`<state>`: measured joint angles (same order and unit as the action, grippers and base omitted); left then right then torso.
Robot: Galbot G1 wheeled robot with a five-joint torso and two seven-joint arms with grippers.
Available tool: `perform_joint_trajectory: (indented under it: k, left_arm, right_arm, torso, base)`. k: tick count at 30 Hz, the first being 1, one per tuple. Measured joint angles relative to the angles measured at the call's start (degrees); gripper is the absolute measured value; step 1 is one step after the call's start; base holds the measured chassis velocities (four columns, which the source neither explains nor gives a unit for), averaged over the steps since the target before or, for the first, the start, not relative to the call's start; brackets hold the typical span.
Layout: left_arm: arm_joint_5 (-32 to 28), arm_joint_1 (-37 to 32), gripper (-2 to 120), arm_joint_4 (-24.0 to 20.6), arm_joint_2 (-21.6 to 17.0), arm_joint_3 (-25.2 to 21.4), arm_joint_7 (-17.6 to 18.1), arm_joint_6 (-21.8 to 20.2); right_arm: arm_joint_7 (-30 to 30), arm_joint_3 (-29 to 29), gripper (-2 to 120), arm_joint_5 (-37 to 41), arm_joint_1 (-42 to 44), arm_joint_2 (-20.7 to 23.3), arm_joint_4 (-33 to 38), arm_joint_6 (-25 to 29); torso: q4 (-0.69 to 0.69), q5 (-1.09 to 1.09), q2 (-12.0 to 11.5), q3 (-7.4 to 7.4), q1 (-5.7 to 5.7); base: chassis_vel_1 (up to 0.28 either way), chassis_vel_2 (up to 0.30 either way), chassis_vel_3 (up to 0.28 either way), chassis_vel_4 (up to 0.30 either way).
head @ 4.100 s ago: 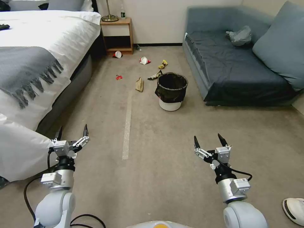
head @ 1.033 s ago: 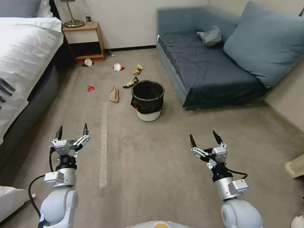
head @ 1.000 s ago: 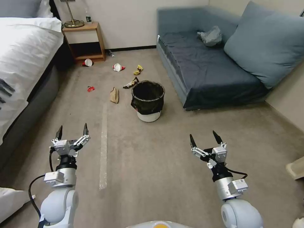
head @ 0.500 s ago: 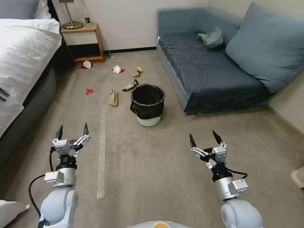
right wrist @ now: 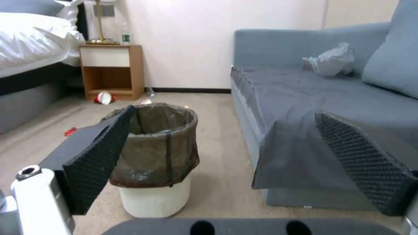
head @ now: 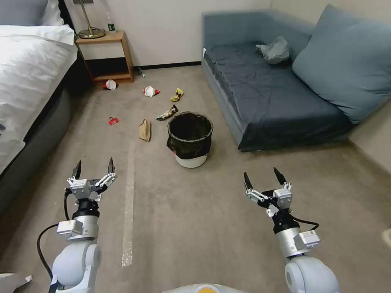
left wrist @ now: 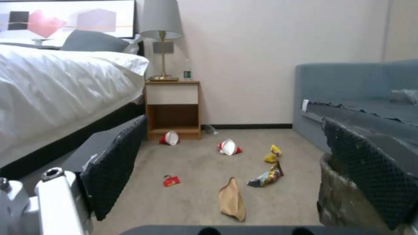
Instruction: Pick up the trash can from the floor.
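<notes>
The trash can (head: 190,139), a small white bin with a black bag liner over its rim, stands upright on the beige carpet floor (head: 195,211) a little ahead of me, near the sofa's front corner. It also stands in the right wrist view, trash can (right wrist: 154,160), between that gripper's fingers in the picture but well beyond them. In the left wrist view, part of the trash can (left wrist: 348,202) shows behind one finger. My left gripper (head: 93,167) and right gripper (head: 262,177) hang open above the floor, both short of the can and holding nothing.
A dark blue sofa (head: 281,89) with a grey plastic bag (head: 275,49) is at the right. A white bed (head: 28,77) and wooden nightstand (head: 106,57) are at the left. Scattered litter (head: 144,129) lies beyond the can. A pale tape strip (head: 128,211) runs along the carpet.
The whole picture has shifted: the camera has moved forward, so the trash can sits lower and closer in the head view. Both grippers stay open in the same pose.
</notes>
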<state>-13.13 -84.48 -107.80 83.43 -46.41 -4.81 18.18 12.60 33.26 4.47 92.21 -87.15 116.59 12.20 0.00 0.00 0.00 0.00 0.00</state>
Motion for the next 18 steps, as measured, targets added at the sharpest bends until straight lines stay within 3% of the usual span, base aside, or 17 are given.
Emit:
perform_joint_trajectory:
  k: [18]
  left_arm:
    - [-0.36, 0.38, 98, -0.40, -0.58, 0.58, -0.07, -0.25]
  right_arm:
    - [0.34, -0.04, 100, 0.09, -0.38, -0.08, -0.42, 0.01]
  torso:
    - [-0.01, 0.00, 0.00, 0.00, 0.00]
  base:
    - [-0.080, 0.079, 0.077, -0.083]
